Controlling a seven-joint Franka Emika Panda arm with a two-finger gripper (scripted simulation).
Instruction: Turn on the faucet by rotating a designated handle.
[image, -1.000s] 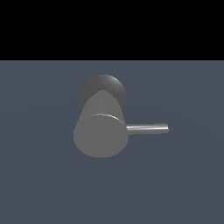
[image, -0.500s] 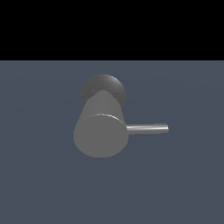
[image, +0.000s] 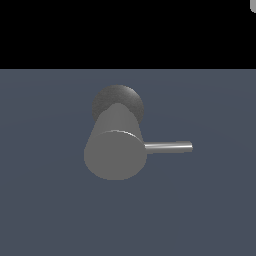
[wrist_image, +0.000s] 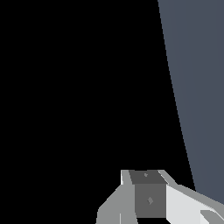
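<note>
A flat slate-blue floor (image: 45, 210) runs back to a black void. On it stands the faucet (image: 115, 150), its round end face toward the camera, the handle (image: 169, 147) sticking out level toward the exterior view's right. But for a sliver at the exterior view's top-right corner, the gripper (wrist_image: 148, 199) shows only in the wrist view, well away from the faucet, which is out of that view; how far it is open cannot be told, and nothing is seen in it.

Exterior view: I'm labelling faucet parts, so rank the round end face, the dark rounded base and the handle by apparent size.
1. Round end face, though it may simply be nearer the camera.
2. Dark rounded base, partly hidden behind the cylinder.
3. Handle, slimmest.
</note>
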